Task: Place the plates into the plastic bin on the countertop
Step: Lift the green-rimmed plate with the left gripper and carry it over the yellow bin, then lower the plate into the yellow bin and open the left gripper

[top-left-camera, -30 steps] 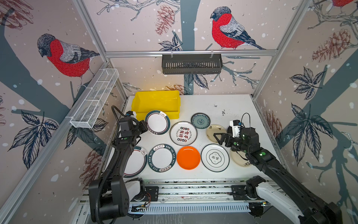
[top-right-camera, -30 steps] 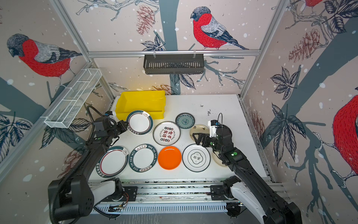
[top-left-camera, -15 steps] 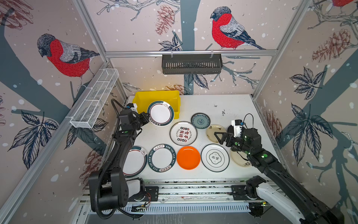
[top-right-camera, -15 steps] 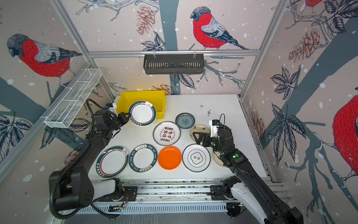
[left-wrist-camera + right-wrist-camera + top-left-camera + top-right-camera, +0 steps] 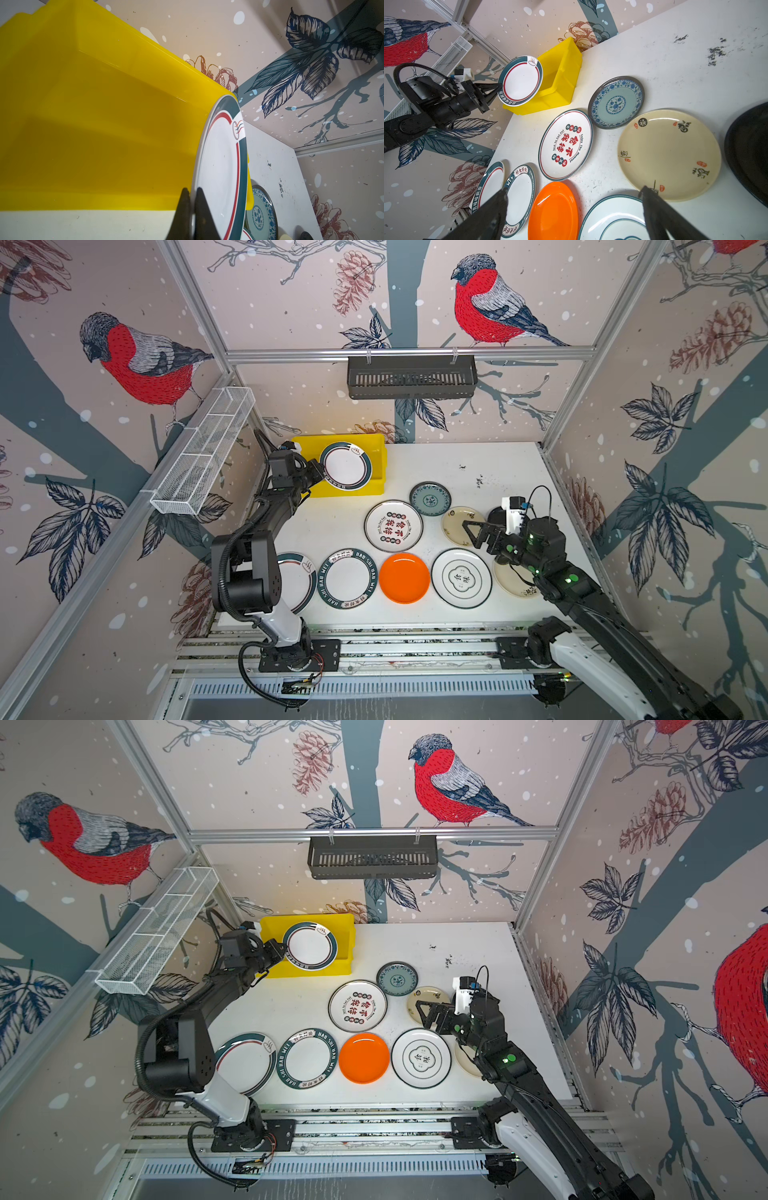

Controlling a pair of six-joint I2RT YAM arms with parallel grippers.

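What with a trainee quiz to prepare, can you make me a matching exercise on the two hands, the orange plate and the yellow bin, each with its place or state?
Things
1. left hand
2. right hand
3. orange plate
4. yellow bin

Places or states
A. back-left corner of the countertop
B. open, holding nothing
C. shut on the green-rimmed plate
D. lying flat in the front row

Pairs: 1-C, 2-B, 3-D, 4-A

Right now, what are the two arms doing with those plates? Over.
Left gripper shut on rim of green-rimmed plate. Plate held over yellow bin, not released. Right gripper open, empty, near cream plate. Nothing blocking the bin.
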